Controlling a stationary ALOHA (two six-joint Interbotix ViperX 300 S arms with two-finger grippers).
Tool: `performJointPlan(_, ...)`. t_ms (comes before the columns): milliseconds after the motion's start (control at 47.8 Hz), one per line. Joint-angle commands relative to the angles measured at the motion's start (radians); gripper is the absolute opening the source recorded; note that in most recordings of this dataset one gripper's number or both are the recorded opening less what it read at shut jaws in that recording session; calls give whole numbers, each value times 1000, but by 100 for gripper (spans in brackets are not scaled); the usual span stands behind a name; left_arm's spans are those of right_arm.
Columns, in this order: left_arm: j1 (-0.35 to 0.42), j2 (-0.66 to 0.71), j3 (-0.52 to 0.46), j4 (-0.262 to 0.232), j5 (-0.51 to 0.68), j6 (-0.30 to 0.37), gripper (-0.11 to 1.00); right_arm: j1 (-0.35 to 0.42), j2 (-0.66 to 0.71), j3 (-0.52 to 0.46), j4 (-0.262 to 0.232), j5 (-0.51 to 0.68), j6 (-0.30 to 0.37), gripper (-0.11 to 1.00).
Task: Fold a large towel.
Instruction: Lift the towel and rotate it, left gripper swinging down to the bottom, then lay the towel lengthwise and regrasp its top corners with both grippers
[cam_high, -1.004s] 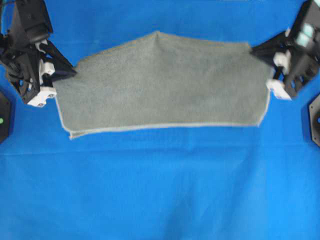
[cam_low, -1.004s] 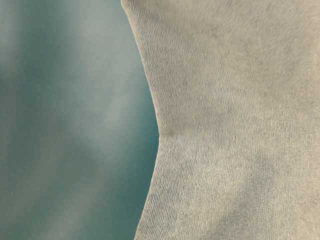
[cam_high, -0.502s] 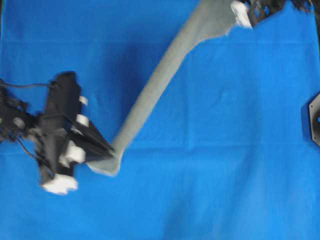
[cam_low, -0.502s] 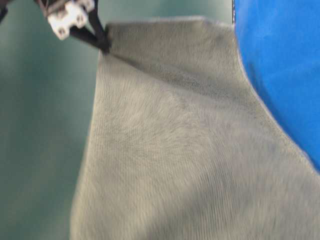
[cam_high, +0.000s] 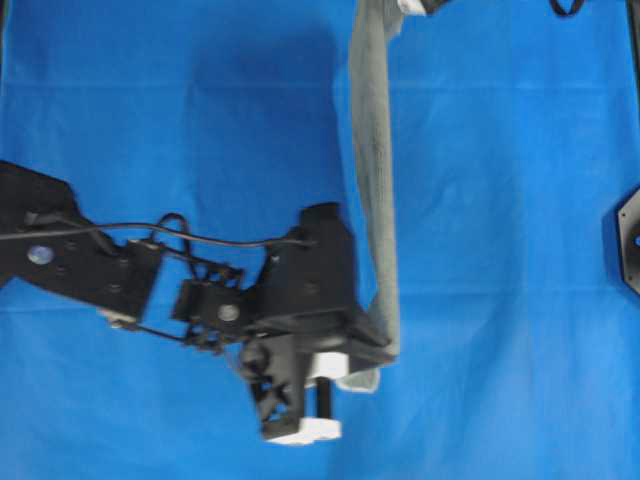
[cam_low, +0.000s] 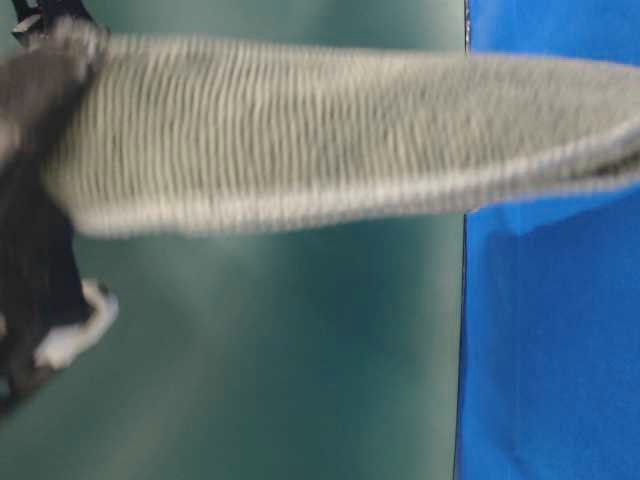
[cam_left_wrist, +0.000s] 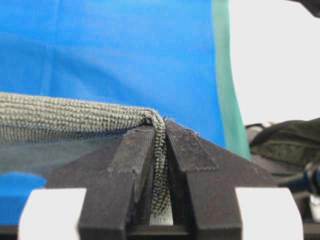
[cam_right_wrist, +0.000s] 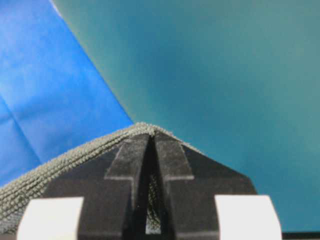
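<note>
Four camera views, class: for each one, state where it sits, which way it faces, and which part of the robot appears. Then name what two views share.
Overhead exterior: above, facing down on the blue sheet; left gripper and arm, towel.
Table-level exterior: low, sideways; blurred towel.
Left wrist-mounted: along its fingers, pinching towel.
Right wrist-mounted: right gripper, shut on towel.
Shared: both wrist views show towel clamped.

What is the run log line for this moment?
left gripper: shut on towel | right gripper: shut on towel | towel: stretched between
</note>
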Motion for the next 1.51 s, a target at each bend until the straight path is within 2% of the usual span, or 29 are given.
performJointPlan(0,-67,28,-87,-6,-5,-8,5,-32,-26,-15,-15,38,-14,2)
performJointPlan(105,-69,94,-167,-6,-28,-8,5,-32,-81,34,-15,133,-21,2)
performJointPlan(230,-80,218,-314,-6,-48,-8,5,-26,-184,117,-15,229,-21,2)
performJointPlan(397,-83,350,-494,-6,-23,0,5,-17,-341,229,-11,285,-21,2)
performJointPlan(481,-77,371,-529,-6,11,2,5,-17,-376,247,-9,287,-21,2)
performJointPlan(585,-75,364,-512,-6,18,-12,5,-17,-356,250,-3,284,-23,2)
performJointPlan(669,-80,344,-443,-11,-15,-41,5,-17,-296,247,-2,273,-25,2)
performJointPlan(774,-84,299,-310,-11,-83,-137,5,-17,-184,230,0,218,-26,2)
performJointPlan(920,-81,193,-31,-9,-219,-299,5,-14,-32,186,0,84,-25,2)
performJointPlan(1045,-89,114,195,-11,-371,-405,5,-12,98,130,-2,-37,-26,2)
performJointPlan(1129,-97,86,302,-12,-433,-451,5,-9,161,98,-5,-87,-26,2)
performJointPlan(1254,-104,67,391,-12,-456,-491,5,-2,227,63,-9,-150,-28,2)
performJointPlan(1484,-63,61,434,-12,-416,-494,5,0,284,35,-21,-193,-29,2)
